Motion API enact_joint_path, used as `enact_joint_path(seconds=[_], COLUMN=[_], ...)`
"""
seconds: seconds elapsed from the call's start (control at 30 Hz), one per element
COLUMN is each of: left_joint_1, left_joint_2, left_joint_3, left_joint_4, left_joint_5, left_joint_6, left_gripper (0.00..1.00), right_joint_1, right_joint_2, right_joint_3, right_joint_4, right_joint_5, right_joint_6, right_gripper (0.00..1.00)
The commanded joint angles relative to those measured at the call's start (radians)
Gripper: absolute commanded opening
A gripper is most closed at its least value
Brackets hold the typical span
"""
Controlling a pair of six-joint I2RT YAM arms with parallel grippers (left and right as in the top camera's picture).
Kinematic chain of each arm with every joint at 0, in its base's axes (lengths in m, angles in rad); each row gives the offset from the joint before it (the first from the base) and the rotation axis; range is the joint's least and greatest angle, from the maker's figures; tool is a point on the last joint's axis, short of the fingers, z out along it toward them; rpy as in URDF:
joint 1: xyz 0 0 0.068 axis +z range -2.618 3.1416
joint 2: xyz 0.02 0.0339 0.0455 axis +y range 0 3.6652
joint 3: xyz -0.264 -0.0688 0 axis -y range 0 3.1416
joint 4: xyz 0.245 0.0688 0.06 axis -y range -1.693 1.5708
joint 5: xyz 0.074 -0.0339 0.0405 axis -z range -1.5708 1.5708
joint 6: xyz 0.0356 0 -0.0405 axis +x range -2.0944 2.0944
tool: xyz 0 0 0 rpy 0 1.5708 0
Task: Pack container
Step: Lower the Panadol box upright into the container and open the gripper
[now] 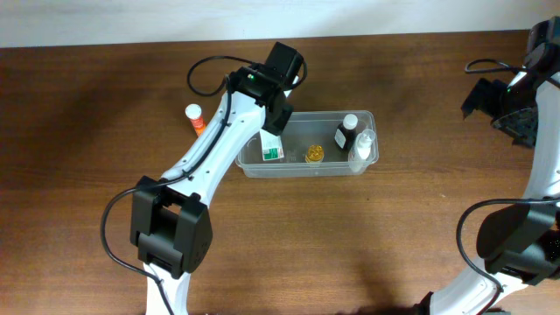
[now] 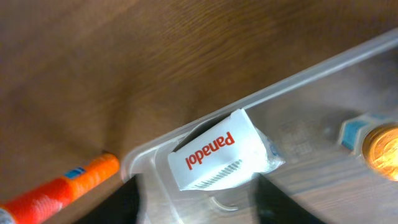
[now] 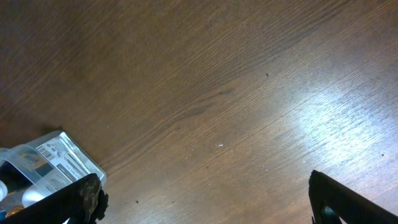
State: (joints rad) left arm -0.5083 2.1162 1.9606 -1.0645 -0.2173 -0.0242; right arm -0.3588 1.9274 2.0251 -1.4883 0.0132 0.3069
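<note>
Container [image 1: 315,127] sits mid-frame in the overhead view, long side running left to right on the wood table [image 1: 420,236]. Left gripper [image 2: 196,194] hangs over its left end, fingers spread wide, neither pad touching anything. Panadol box [image 2: 214,155] lies between them, tilted and propped into the tub's corner against the wall. It looks set there to leave the middle free. The right half of the tub holds a gold round item [image 1: 314,154], a black bottle [image 1: 346,135] and a clear bottle [image 1: 362,147], grouped close together. Orange tube [image 1: 197,120] lies outside, near the tub's left end, and is likely the next to go in. Right gripper [image 3: 202,186] sits at upper right of the overhead view, well apart, fingers wide and empty, probably to keep out of the way.
</note>
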Motion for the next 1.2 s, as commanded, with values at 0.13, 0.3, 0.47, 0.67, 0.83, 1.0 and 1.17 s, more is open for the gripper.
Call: enact_joint_path(seconds=[0.13, 0.3, 0.47, 0.67, 0.83, 1.0, 1.17], left_joint_1=[0.007, 0.007, 0.008, 0.008, 0.014, 0.019, 0.019], left_joint_2=[0.005, 0.006, 0.024, 0.062, 0.068, 0.069, 0.072], left_joint_3=[0.005, 0.005, 0.004, 0.004, 0.004, 0.004, 0.004], left_joint_4=[-0.002, -0.002, -0.001, -0.001, 0.003, 0.006, 0.048], left_joint_5=[0.163, 0.173, 0.173, 0.169, 0.121, 0.089, 0.089], left_joint_6=[-0.327, -0.44, -0.48, -0.48, -0.48, -0.479, -0.438], left_gripper=[0.8, 0.86, 0.93, 0.93, 0.93, 0.93, 0.93], right_joint_1=[-0.003, -0.003, -0.003, -0.003, -0.003, -0.003, -0.003], right_joint_2=[-0.007, -0.007, -0.007, -0.007, -0.007, -0.007, -0.007], right_joint_3=[0.002, 0.002, 0.002, 0.002, 0.002, 0.002, 0.002], right_joint_4=[0.0, 0.0, 0.0, 0.0, 0.0, 0.0, 0.0], right_joint_5=[-0.002, -0.002, -0.002, -0.002, -0.002, -0.002, -0.002], right_joint_6=[0.001, 0.001, 0.001, 0.001, 0.001, 0.001, 0.001], right_gripper=[0.98, 0.98, 0.98, 0.98, 0.98, 0.98, 0.98])
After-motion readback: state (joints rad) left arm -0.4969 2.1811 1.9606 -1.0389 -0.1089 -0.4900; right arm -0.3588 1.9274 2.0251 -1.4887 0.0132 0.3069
